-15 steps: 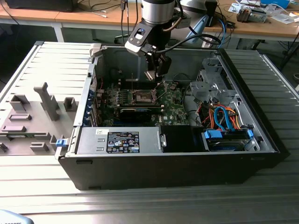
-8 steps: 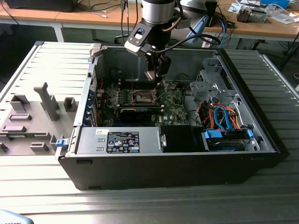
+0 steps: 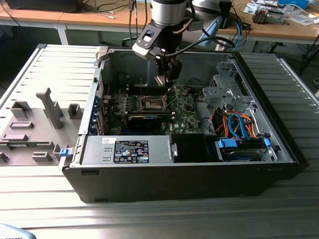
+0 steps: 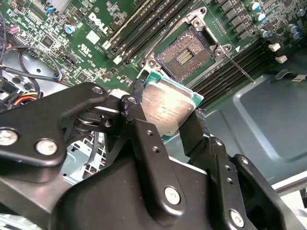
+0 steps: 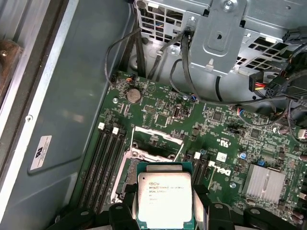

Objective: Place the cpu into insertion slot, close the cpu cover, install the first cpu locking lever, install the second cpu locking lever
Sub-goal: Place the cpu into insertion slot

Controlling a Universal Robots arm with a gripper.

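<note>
The claw (image 4: 168,114) is clamped on the chip (image 5: 165,199), holding it above the open socket (image 4: 184,52). A skewed or off-centre descent could jam the chip and damage the socket.

Black gripper (image 4: 165,114) — silver screws (image 4: 172,195), grey arm (image 3: 168,10)

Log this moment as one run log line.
gripper: shut on cpu | cpu: held near insertion slot, not seated | insertion slot: empty, uncovered

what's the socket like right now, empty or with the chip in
Empty. The socket shows bare contacts in the second wrist view; the chip sits clamped in the gripper, clear of it.
</note>
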